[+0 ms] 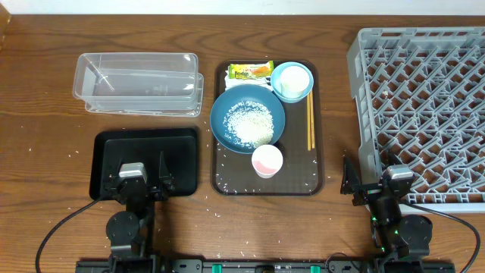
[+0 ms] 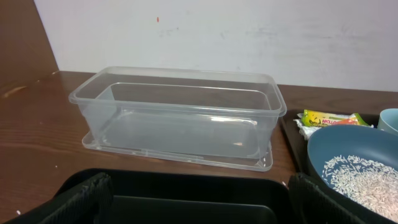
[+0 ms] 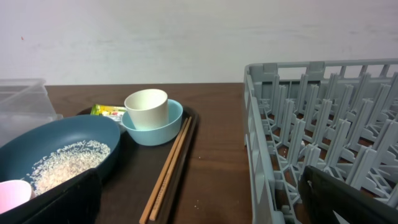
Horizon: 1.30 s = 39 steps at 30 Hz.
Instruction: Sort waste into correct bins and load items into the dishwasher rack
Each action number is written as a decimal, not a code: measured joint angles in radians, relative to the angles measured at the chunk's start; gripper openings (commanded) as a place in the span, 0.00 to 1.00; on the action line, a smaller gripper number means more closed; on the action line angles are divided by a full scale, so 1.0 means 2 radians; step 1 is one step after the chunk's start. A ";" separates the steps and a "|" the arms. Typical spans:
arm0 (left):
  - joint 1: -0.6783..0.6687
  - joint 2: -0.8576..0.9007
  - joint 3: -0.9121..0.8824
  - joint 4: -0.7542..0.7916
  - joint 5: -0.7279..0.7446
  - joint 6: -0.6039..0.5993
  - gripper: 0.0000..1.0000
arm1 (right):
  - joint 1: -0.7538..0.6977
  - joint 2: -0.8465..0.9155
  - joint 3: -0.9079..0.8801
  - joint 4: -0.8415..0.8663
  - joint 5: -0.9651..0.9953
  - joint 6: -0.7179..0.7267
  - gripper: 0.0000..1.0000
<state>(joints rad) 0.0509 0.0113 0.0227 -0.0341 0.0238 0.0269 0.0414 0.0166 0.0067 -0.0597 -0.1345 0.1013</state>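
On the dark-brown serving tray (image 1: 320, 152) stand a wide dark-blue bowl (image 1: 224, 114) holding white rice (image 1: 250, 123), a light-blue bowl (image 1: 280, 92) with a white cup (image 1: 293, 80) in it, a pink cup (image 1: 267, 161), wooden chopsticks (image 1: 310, 120) and a yellow-green wrapper (image 1: 250, 71) on a white napkin (image 1: 227, 83). The clear tub (image 1: 136, 80) lies far left and the black tray (image 1: 182, 163) in front of it. The grey rack (image 1: 424, 114) is at the right. My left gripper (image 1: 142, 180) is open and empty over the black tray (image 2: 186, 186). My right gripper (image 1: 369, 186) is open and empty beside the rack (image 3: 323, 124).
Loose rice grains lie scattered in the dark-blue bowl. The tub (image 2: 180, 112) sits on its lid. The chopsticks (image 3: 171, 165) lie along the serving tray's right edge, next to the rack.
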 measured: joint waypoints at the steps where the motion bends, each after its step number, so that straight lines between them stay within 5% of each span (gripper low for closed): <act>1: 0.000 0.000 0.000 0.000 0.000 0.000 0.93 | 0.000 0.000 0.000 0.000 0.000 0.000 0.99; 15: 0.000 0.000 0.000 0.001 0.012 -0.011 0.93 | 0.000 0.000 0.000 0.000 0.000 0.000 0.99; 20: 0.000 0.000 -0.003 0.032 0.109 -0.098 0.93 | 0.000 0.000 0.000 0.000 0.000 0.000 0.99; 28: 0.000 0.000 -0.008 0.196 0.219 -0.213 0.93 | 0.000 0.000 0.000 0.000 0.000 0.000 0.99; 39: 0.000 0.079 0.026 0.228 0.159 -0.200 0.93 | 0.000 0.000 0.000 0.000 0.000 0.000 0.99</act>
<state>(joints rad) 0.0517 0.1688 0.0746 0.4210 0.3412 -0.3725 0.0418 0.0166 0.0067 -0.0593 -0.1337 0.1009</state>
